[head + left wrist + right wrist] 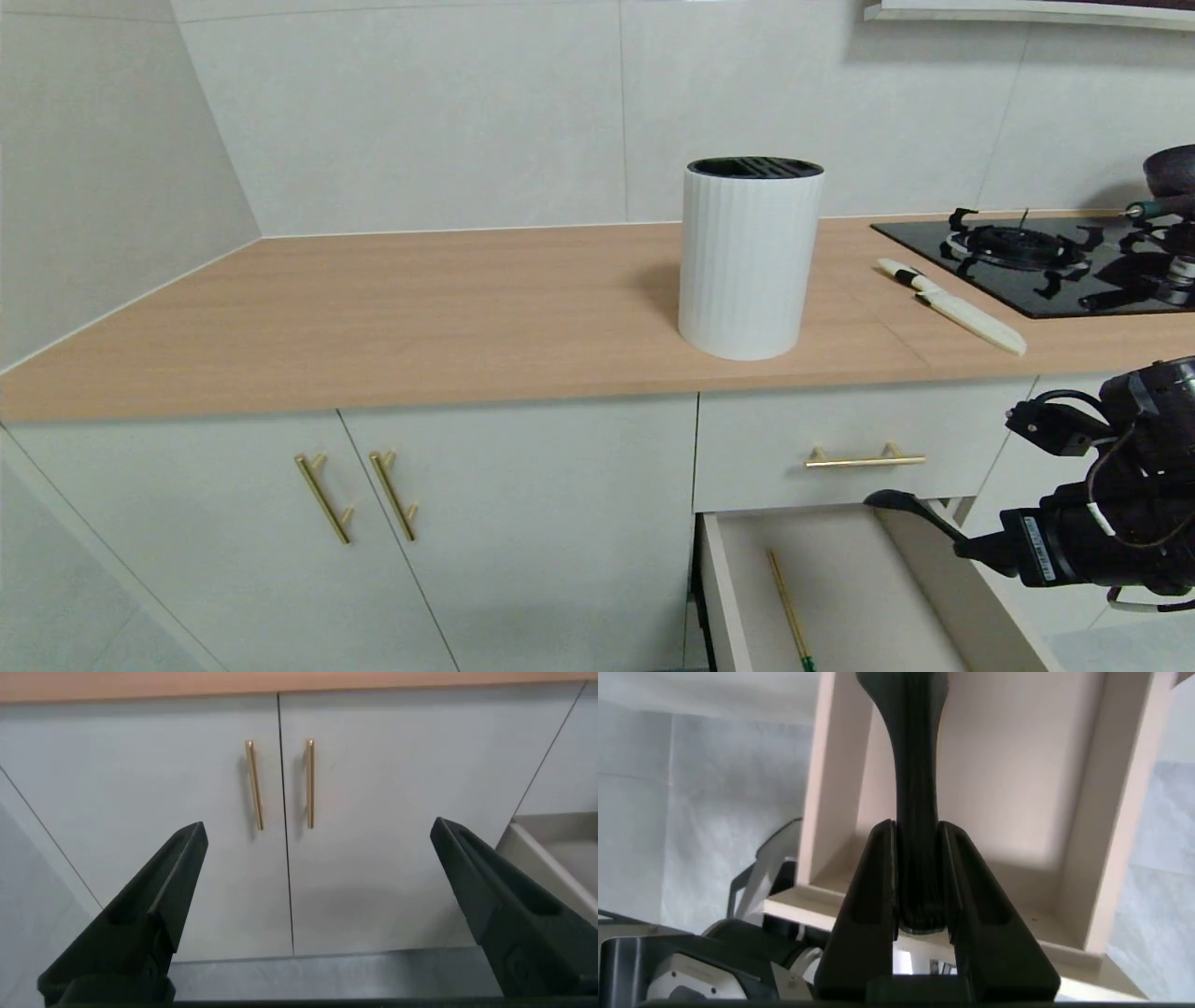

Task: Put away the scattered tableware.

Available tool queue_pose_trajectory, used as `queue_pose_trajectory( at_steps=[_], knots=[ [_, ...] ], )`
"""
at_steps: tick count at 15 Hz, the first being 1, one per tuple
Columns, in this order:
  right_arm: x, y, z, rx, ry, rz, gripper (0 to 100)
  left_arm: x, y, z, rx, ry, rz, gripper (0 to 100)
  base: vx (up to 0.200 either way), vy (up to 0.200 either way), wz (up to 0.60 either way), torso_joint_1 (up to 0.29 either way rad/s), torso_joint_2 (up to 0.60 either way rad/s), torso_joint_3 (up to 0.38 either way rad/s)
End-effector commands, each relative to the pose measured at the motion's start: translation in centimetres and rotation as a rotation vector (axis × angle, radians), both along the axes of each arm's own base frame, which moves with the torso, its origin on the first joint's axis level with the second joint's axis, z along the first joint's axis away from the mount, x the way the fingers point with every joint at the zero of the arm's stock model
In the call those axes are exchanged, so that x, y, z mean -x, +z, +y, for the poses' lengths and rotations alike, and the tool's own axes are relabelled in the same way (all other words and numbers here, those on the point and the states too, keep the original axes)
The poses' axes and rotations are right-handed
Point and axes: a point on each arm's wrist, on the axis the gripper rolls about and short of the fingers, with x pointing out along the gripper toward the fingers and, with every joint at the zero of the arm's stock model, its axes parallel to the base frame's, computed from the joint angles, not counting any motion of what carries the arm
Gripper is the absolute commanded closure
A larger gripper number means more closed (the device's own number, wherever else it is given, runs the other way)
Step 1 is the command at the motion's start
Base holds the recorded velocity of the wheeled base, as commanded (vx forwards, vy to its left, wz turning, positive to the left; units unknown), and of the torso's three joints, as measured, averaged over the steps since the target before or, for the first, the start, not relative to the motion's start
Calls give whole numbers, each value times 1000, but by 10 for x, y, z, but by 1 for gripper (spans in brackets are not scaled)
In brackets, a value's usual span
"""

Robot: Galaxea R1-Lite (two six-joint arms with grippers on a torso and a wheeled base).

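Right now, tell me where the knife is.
In the head view, the knife lies on the countertop at the right, between the white holder and the gas stove.

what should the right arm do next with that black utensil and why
Probably lower it a little and let go: the right gripper is shut on the black utensil, held over the open drawer where chopsticks lie.
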Motion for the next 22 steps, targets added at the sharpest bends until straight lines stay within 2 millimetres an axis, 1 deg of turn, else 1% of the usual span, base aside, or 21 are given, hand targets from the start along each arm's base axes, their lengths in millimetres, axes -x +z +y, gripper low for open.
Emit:
queue_pose_trajectory(
  at_steps=[1, 6, 10, 13, 16, 20, 21, 22],
  knots=[
    [-3, -3, 0, 1, -1, 10, 100, 0, 0, 0, 0, 0, 2, 0, 0, 0, 0, -163, 476, 300],
    [-5, -8, 0, 1, -3, 2, 100, 0, 0, 0, 0, 0, 2, 0, 0, 0, 0, -151, 460, 310],
    [-5, -8, 0, 1, -3, 2, 100, 0, 0, 0, 0, 0, 2, 0, 0, 0, 0, -106, 446, 333],
    [-5, -8, 0, 1, -3, -1, 100, 0, 0, 0, 0, 2, 2, 0, 0, 0, 0, -32, 175, 115],
    [-10, -12, 1, 5, -6, 0, 100, 0, 0, 0, 0, 2, 2, 0, 0, 0, 0, -4, 17, 14],
    [-33, -55, 2, 75, -79, -38, 100, 0, 0, 0, 0, 0, 2, 0, 0, 0, 0, 0, 0, 0],
    [-44, -74, 2, 92, -103, -54, 100, 0, 0, 0, 0, 0, 2, 0, 0, 0, 0, 0, 0, 0],
    [-49, -84, 1, 99, -115, -54, 100, 0, 0, 0, 0, 0, 2, 0, 0, 0, 0, 0, 0, 0]
  ],
)
